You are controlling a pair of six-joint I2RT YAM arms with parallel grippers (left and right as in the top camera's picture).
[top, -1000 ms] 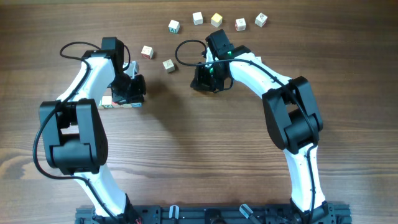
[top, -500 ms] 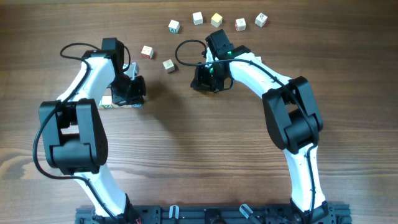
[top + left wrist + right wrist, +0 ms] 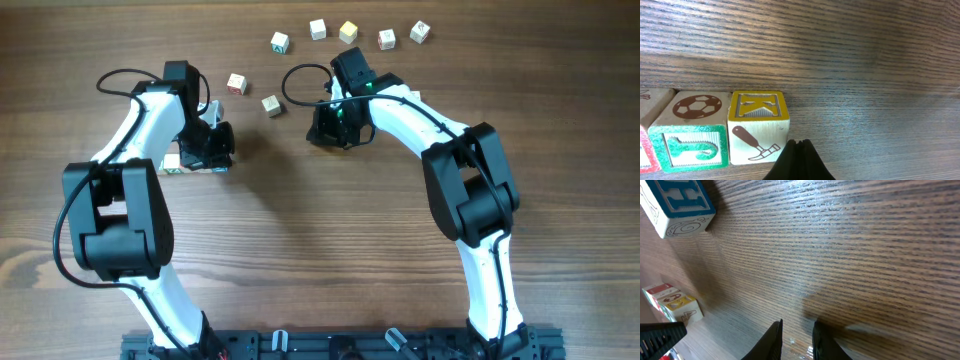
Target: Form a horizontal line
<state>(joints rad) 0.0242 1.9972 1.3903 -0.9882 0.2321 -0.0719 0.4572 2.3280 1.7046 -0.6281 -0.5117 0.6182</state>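
At the left of the worktop (image 3: 300,230), the horizontal line (image 3: 178,164) is lying beside the left arm, most of it hidden from above by the left hand (image 3: 210,150). In the left wrist view the horizontal line (image 3: 690,132) is running in from the left edge, its cubes touching side to side. A green-edged cube (image 3: 689,131) with a soccer ball on one face is sitting against a yellow K cube (image 3: 759,127) at the right end. The left hand (image 3: 797,145) is clenched with its fingertips pressed together on nothing, sitting just beside that cube's near right corner.

Farther right and toward the far side, one loose cube (image 3: 236,83) and a second loose cube (image 3: 271,105) are lying apart from the line. An arc of five cubes (image 3: 348,32) is lying along the far edge.

Right of centre, the right hand (image 3: 335,128) is hanging over bare wood. Its fingers (image 3: 774,339) are standing slightly apart, released and gripping nothing. A blue H cube (image 3: 680,205) is showing at that view's upper left.
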